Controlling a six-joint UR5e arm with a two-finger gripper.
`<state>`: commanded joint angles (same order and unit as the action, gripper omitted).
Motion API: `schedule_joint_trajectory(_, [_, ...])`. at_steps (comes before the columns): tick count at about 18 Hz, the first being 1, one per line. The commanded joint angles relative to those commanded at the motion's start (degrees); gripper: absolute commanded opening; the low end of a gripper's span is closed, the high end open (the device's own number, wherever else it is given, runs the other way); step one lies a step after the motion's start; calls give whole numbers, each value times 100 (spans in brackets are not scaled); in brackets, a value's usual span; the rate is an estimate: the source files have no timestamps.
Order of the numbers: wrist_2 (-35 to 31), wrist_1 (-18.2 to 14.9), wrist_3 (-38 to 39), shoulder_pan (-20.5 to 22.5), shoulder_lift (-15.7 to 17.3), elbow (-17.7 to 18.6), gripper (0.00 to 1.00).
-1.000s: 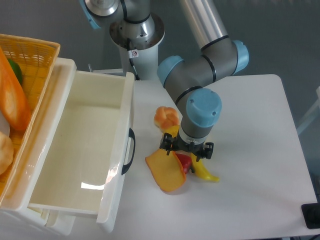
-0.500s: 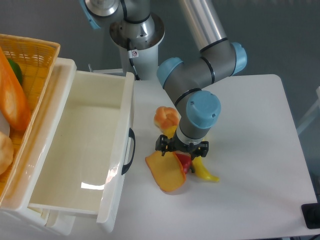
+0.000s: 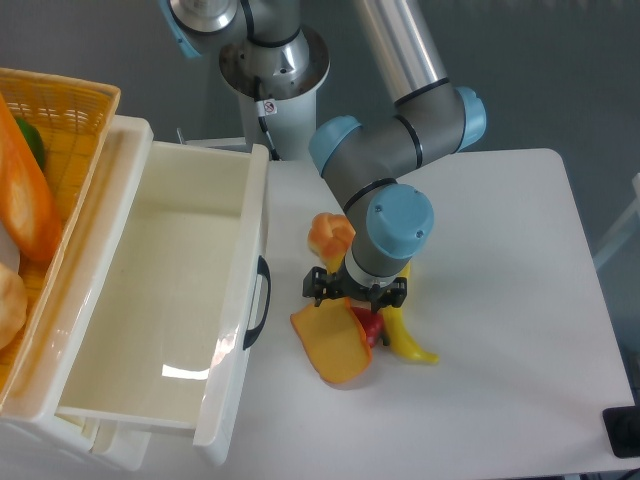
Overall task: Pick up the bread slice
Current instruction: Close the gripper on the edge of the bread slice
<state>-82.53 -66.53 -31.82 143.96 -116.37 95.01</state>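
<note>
Orange-yellow bread slice [image 3: 331, 348] on white table [image 3: 500, 300], fingers [image 3: 355, 297] above, spread unclear.

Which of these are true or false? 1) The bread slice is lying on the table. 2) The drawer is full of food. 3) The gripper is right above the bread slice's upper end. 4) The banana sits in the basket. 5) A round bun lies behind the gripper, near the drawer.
1) True: the bread slice lies flat on the table.
2) False: the drawer is open and nothing shows inside it.
3) True: the gripper hangs over the slice's upper end; whether it touches cannot be told.
4) False: the banana lies on the table, right of the slice; the basket is at the far left.
5) True: the bun sits just behind the gripper.
</note>
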Motion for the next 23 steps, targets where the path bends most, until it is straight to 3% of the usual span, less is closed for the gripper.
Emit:
schedule_joint_trajectory(10, [18,-62,254,-79,-18,-17,51])
schedule_joint_trajectory(16, [44,-62,343,-79,-18,-70,35])
schedule_joint_trajectory(20, [53,-62,352,-79,-9,-97,4])
schedule_joint_trajectory(23, [79,-70,430,-88,0,-202,0])
